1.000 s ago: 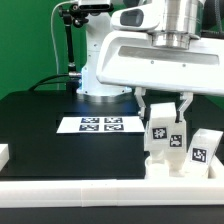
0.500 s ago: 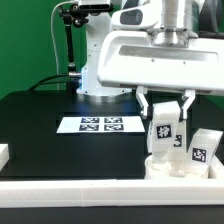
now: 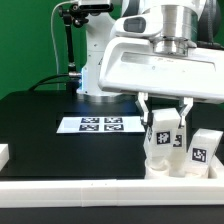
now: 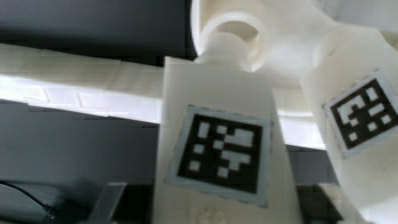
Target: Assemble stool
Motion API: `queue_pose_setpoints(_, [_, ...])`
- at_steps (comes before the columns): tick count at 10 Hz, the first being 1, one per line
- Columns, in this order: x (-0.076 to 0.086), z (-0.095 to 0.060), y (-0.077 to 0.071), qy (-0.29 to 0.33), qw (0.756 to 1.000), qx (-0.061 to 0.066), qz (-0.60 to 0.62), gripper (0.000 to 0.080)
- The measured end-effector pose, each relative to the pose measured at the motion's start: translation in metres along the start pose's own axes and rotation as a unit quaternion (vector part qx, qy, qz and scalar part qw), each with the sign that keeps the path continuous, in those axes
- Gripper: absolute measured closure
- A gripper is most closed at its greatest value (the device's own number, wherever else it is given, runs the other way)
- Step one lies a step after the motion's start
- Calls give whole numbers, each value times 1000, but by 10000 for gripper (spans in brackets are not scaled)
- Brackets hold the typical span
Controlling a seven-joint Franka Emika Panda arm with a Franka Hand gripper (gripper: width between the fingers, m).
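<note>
Fingers (image 3: pixel 145 108) flank leg (image 3: pixel 160 128) | upright, long axis vertical | on seat disc (image 3: pixel 165 167)

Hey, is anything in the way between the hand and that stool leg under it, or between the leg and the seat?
Nothing visible. The hand straddles the upright leg, whose lower end appears to sit on the seat disc. A second leg stands close beside it, not between.
</note>
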State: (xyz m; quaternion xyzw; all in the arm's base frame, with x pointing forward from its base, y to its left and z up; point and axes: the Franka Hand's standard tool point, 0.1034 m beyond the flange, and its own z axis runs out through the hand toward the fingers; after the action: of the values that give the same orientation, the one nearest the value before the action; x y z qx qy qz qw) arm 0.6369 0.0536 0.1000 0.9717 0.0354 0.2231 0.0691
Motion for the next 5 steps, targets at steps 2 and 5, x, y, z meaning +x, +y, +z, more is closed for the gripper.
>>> queue_pose_setpoints(2, [0,0,0,0,1000,0,0,472])
queue_pose_setpoints(5, [-5,4,-6,1,1000,1,-7,472])
